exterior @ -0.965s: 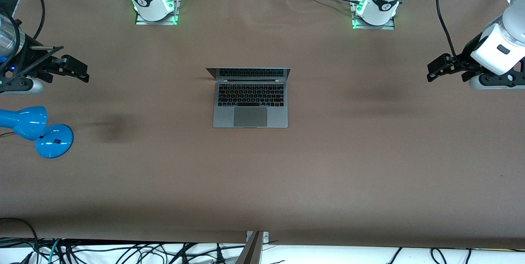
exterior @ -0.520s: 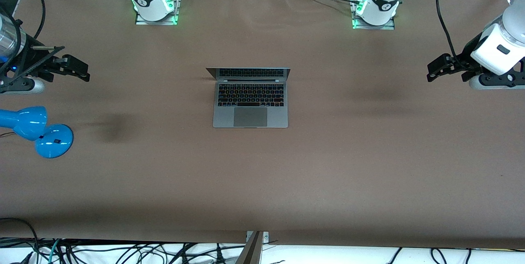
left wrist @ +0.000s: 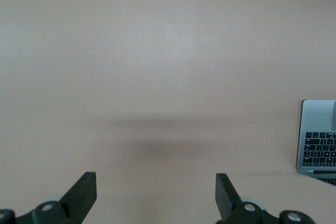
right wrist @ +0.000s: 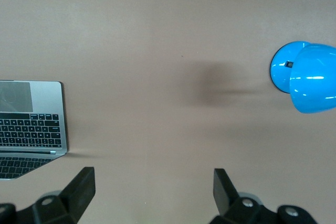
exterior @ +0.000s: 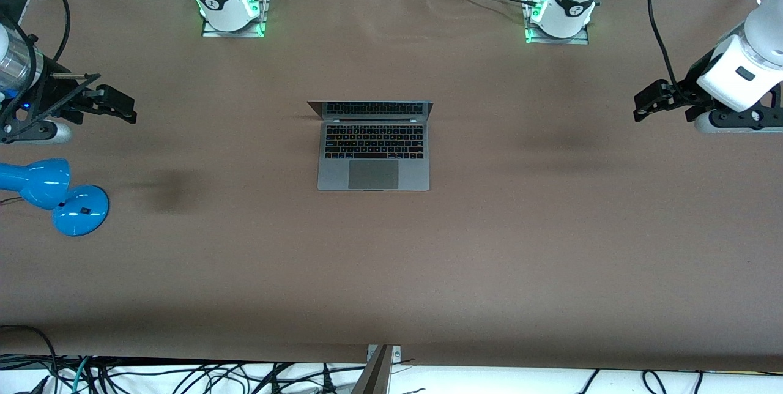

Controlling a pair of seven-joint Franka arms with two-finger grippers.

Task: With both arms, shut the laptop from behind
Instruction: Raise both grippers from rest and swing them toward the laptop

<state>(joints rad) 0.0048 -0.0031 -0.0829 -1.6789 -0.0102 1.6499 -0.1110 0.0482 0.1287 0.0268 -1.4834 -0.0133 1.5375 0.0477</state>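
Brown table (exterior: 391,259), open laptop (exterior: 373,148) midway between both grippers.
Left gripper (exterior: 649,100) and right gripper (exterior: 116,103) hover well apart from it, fingers spread wide, holding nothing.

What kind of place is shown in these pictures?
Probably a robotics lab: two arm bases bolted onto a brown-covered table, loose cables along its edge nearest the front camera, and an open laptop staged at the middle.
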